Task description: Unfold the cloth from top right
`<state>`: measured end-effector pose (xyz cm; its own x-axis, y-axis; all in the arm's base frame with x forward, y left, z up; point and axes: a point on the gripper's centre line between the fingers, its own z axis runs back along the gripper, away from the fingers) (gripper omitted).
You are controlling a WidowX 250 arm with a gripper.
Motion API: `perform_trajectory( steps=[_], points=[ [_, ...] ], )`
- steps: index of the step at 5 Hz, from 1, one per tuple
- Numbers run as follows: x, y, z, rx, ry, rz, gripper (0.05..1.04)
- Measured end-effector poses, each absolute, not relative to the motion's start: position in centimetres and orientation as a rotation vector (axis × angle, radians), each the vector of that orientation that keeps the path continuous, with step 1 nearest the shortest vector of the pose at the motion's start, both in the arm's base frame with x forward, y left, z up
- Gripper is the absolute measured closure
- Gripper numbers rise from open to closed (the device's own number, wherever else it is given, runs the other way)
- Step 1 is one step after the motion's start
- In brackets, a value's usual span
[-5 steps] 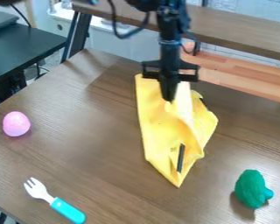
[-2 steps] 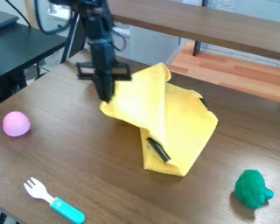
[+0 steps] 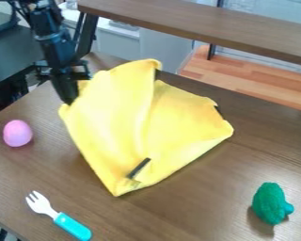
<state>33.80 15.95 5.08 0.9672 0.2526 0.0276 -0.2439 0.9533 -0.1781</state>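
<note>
tabletop [image 3: 197,207]: brown wood grain, running at a slant across the view and carrying the cloth and the small toys
cloth [image 3: 115,127]: yellow, in the middle of the tabletop, partly spread; one corner points to the bottom of the view, another to the right, and the left one is up at the arm's lower end; a fold runs down the middle, and the top edge humps up into a rounded peak
brown plank [image 3: 197,26]: a long shelf-like board crossing the view behind the tabletop
dark table [image 3: 21,52]: at the left edge, partly behind the arm
arm [image 3: 49,35]: black, coming in from the top edge at the upper left and leaning, its lower end farther right than its top, with a cable looping beside it
light wooden surface [image 3: 253,84]: at the right, behind the tabletop and below the plank
pincer [image 3: 68,100]: pointing down at a slight tilt over the left part of the tabletop, clenched on the cloth's left corner
fork [image 3: 58,217]: white tines, turquoise handle, lying aslant at the lower left
green toy [image 3: 269,204]: lumpy, at the lower right, apart from the cloth
pink egg [image 3: 17,133]: at the left, apart from the cloth
black strips [image 3: 139,168]: on the cloth, near its bottom corner, right edge and peak
</note>
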Motion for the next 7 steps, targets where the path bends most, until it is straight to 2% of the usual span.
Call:
perform_trajectory(
  steps=[2, 3, 4, 5, 7],
  points=[
    [31.3, 18.2, 4.8, -0.182, -0.021, 0.182, 1.031],
    [31.0, 18.7, 4.7, -0.167, -0.018, 0.155, 1.032],
    [30.4, 19.3, 4.0, -0.116, -0.007, 0.158, 1.013],
    [29.9, 19.9, 5.1, 0.025, -0.074, 0.198, 0.869],
    [30.6, 18.7, 7.4, 0.254, -0.244, 0.205, 0.334]
  ],
)
